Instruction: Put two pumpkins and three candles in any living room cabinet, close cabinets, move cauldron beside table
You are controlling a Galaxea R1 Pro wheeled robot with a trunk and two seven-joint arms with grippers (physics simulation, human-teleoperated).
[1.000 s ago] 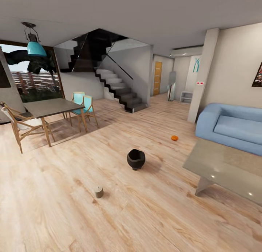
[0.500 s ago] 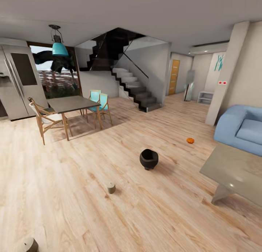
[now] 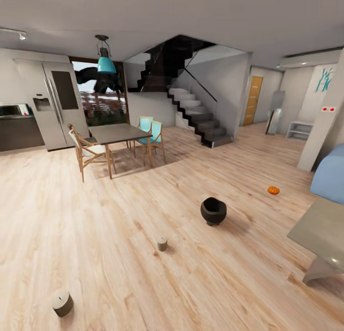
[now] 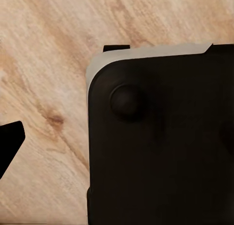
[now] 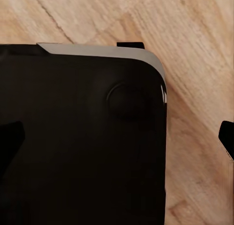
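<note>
Candles, two stubby pale grey cylinders (image 3: 162, 244) (image 3: 62, 303), stood loose on the pale plank floor (image 3: 119, 216), with the black round cauldron (image 3: 213, 211) and small orange ribbed pumpkin (image 3: 273, 190) beyond, near the grey slab table (image 3: 320, 233). Both wrist views met a dark rounded body, probably the robot's base; either gripper's state was untellable.

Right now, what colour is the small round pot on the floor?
Black, the round cauldron on the wooden floor; head view shows it best.

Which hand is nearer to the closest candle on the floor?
Probably left. The left hand and the right hand both hang over the black base; the candle stands ahead, on the left side.
</note>
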